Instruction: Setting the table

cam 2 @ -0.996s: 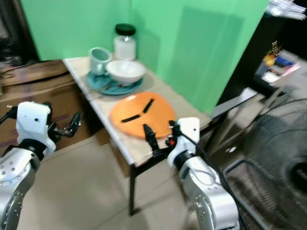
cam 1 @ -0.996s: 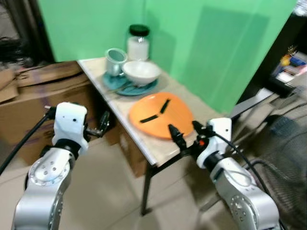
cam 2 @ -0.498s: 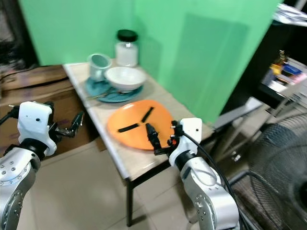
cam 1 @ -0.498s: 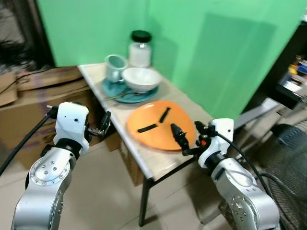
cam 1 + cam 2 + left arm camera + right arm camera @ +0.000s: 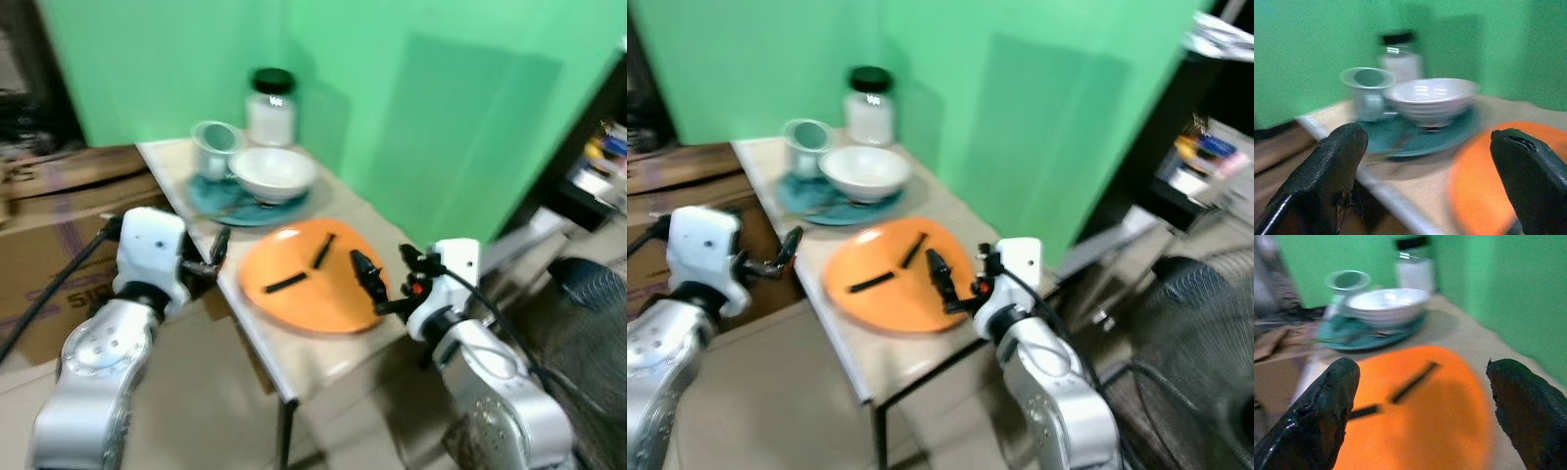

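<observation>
A small beige table (image 5: 364,208) carries an orange plate (image 5: 312,294) with two black strips (image 5: 321,253) lying on it. Behind it a white bowl (image 5: 273,171) sits on a teal plate (image 5: 227,204), beside a pale teal cup (image 5: 215,147) and a black-lidded jar (image 5: 271,95). My right gripper (image 5: 388,272) is open, hovering over the orange plate's near right edge. My left gripper (image 5: 216,257) is open at the table's left edge, well above the top. In the left wrist view the bowl (image 5: 1431,100) lies ahead between the fingers (image 5: 1330,169).
Cardboard boxes (image 5: 44,211) stand on the floor left of the table. A green backdrop (image 5: 431,88) rises behind it. A floor fan (image 5: 588,294) and a dark shelf with small items (image 5: 605,147) are on the right. Tiled floor lies in front.
The view has shifted and blurred as I move closer to the table. My right gripper is still over the orange plate's edge.
</observation>
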{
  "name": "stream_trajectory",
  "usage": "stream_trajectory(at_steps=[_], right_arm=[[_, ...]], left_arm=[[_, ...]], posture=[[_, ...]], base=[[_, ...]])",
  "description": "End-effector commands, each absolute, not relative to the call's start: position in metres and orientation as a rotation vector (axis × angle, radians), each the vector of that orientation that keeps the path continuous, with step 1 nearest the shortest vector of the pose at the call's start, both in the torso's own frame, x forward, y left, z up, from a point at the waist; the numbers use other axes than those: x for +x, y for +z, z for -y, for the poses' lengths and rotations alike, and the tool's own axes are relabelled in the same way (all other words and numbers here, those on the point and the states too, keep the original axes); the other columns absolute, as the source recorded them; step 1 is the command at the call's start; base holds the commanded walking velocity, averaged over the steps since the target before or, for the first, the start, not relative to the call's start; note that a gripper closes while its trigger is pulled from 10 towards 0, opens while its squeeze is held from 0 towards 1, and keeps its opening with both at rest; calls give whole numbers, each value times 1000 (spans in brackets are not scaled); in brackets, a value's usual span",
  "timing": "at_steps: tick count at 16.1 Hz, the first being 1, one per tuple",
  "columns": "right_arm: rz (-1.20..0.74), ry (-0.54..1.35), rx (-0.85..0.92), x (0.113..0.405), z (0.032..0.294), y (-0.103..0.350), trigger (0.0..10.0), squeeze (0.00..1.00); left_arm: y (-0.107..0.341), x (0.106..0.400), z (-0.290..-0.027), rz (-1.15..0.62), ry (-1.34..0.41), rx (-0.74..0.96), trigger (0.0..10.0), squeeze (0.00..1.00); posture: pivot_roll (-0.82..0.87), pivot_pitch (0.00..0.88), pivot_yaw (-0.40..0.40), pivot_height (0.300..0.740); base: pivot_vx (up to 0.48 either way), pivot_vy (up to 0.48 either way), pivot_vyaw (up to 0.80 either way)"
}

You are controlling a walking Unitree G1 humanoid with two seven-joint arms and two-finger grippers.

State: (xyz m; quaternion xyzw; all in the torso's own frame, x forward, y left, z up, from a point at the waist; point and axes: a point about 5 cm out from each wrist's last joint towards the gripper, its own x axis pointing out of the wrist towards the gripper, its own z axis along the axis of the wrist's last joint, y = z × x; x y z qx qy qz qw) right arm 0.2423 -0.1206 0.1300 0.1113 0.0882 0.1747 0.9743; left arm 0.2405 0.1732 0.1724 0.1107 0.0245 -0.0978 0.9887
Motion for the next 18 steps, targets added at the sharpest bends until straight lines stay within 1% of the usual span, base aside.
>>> stream_trajectory(at_steps=[1,5,7,8,9,11,12,15,18], right_arm=[[-172,335,228,244,124,131,10000,0],[-174,326,228,245,126,131,10000,0],[-197,330,185,250,133,127,10000,0],[-203,343,171,252,135,126,10000,0],[-219,386,135,254,134,125,10000,0],[-231,420,124,257,135,123,10000,0],[-240,441,109,260,136,123,10000,1000],[-244,475,90,264,137,121,10000,1000],[-235,482,81,267,135,121,10000,1000]], left_arm=[[174,241,-175,-45,-198,233,10000,0],[173,242,-174,-45,-216,238,10000,0],[166,249,-165,-60,-348,288,10000,0],[164,251,-163,-65,-387,295,10000,0],[158,255,-163,-91,-446,302,10000,0],[146,258,-168,-158,-482,330,10000,0],[136,259,-171,-204,-526,359,10000,0],[117,258,-177,-259,-619,393,10000,0],[103,269,-185,-265,-579,426,10000,0]], posture=[[183,0,-54,740],[180,0,-54,740],[179,0,-59,740],[173,0,-58,740],[168,0,-54,740],[161,0,-53,740],[153,0,-51,740],[152,0,-54,740],[153,0,-56,740]], base=[[300,0,0],[295,0,0],[0,0,0],[0,0,0],[0,0,0],[0,0,0],[0,0,0],[0,0,0],[0,0,0]])
